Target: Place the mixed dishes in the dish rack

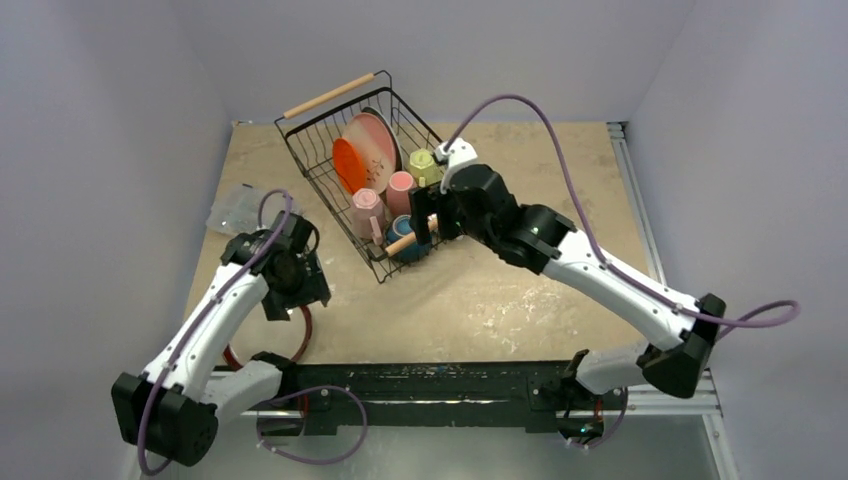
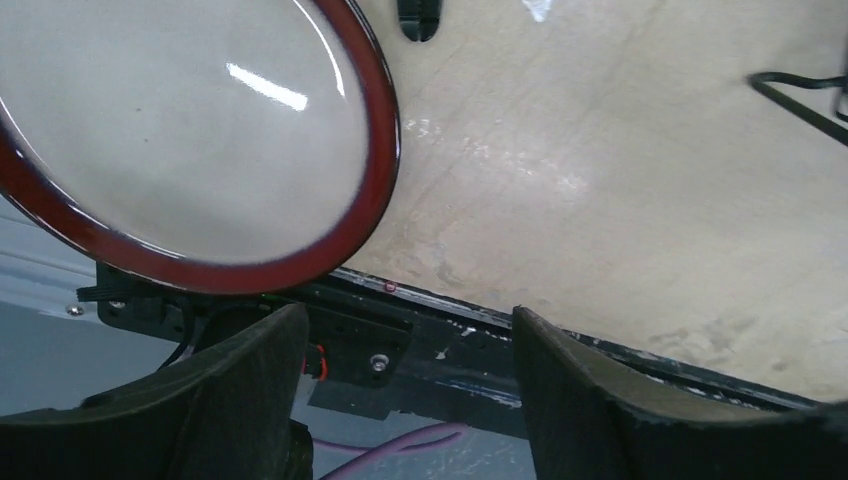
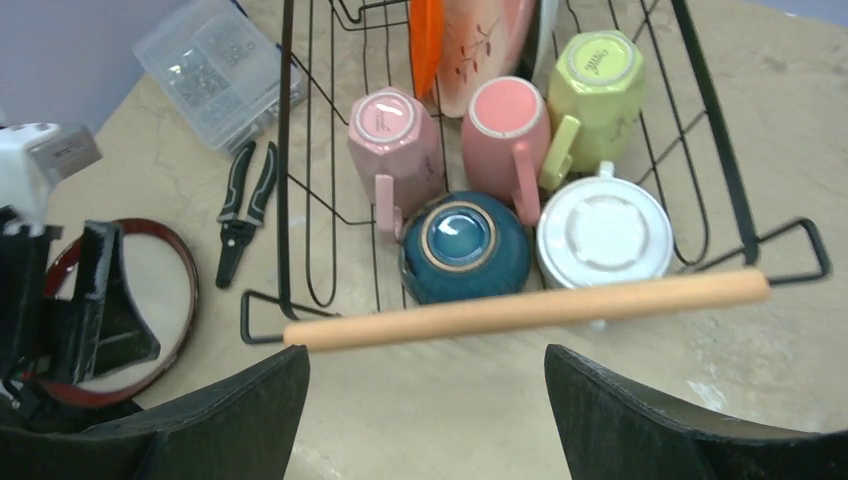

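Observation:
The dish rack [image 1: 325, 165] stands at the back centre and holds two pink mugs [image 3: 395, 140], a yellow-green mug [image 3: 590, 75], a teal bowl [image 3: 465, 245], a white cup [image 3: 605, 235], an orange plate [image 3: 425, 40] and a pink-white plate [image 3: 480, 50]. My right gripper [image 3: 425, 390] is open and empty just above the rack's near wooden handle [image 3: 520, 305]. The dark red-rimmed plate [image 2: 180, 130] lies on the table near its front left edge. My left gripper [image 2: 410, 340] is open and empty over it, with the plate beside its left finger, not between the fingers.
Black pliers [image 3: 245, 205] lie on the table left of the rack. A clear plastic box of small parts [image 3: 215, 70] sits behind them at the far left. The table's black front rail [image 2: 450, 340] runs in front of my left gripper.

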